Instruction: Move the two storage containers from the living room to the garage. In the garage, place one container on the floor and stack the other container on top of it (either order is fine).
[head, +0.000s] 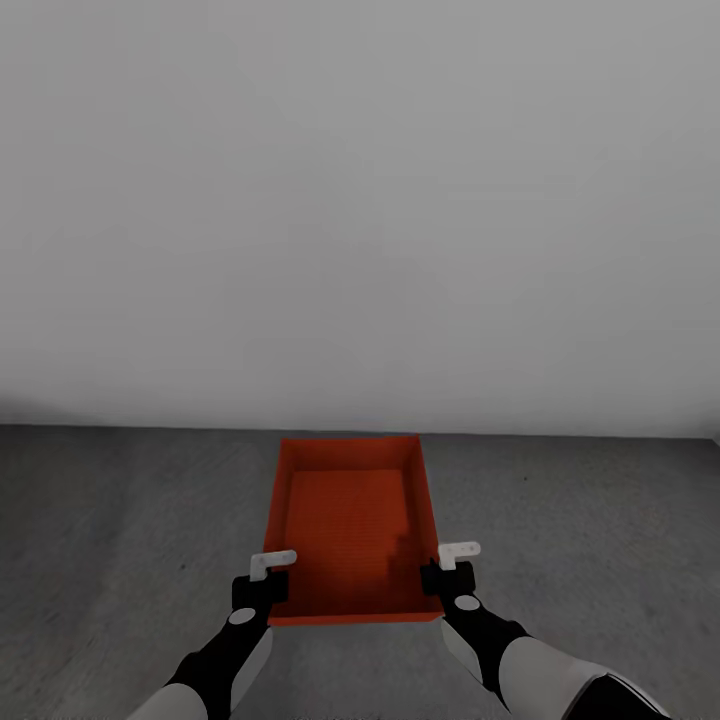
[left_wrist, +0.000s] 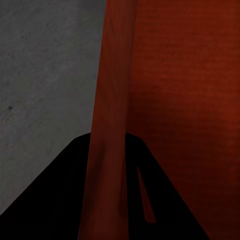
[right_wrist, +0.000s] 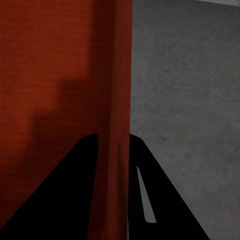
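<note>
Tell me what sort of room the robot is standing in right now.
Probably a garage or a similar bare utility room: a rough dark grey concrete-like floor meets a plain pale grey wall, with no furniture in sight. Both tools hold an orange-red lidless rectangular box.

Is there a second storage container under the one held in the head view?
No: the storage container is held by the left gripper and right gripper over bare dark grey floor.

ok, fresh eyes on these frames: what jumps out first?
The orange-red storage container, open and empty, sits at centre just in front of the pale grey wall, above the dark grey floor. The left gripper and right gripper each clamp a side wall near its close end; both wrist views show the jaws straddling a red wall.
</note>
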